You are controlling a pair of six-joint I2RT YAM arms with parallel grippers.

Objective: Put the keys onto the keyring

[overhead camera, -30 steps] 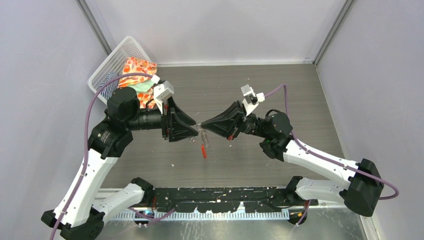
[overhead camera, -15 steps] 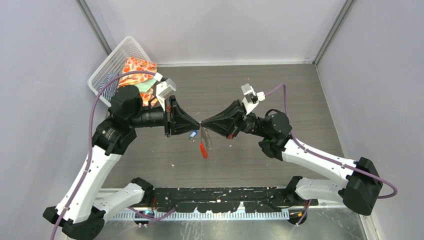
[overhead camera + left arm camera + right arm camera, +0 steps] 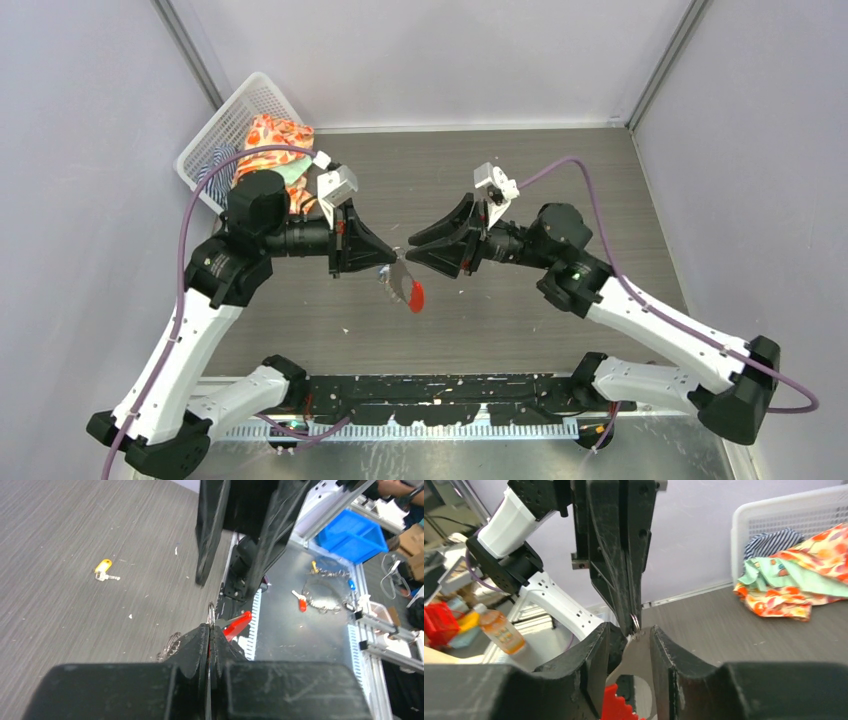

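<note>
Red-tagged, the keyring (image 3: 412, 292) hangs at the centre of the top view, and we see the left gripper (image 3: 393, 262) pressed together on its metal ring. The right gripper (image 3: 410, 247) is spread, its tips just beside that ring. A yellow-headed key (image 3: 103, 569) lies on the table (image 3: 60, 525), upper left of the left wrist view.

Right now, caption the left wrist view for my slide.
Left claw shut on the keyring, its red tag dangling, facing the open right claw; the yellow key lies apart on the table.
</note>
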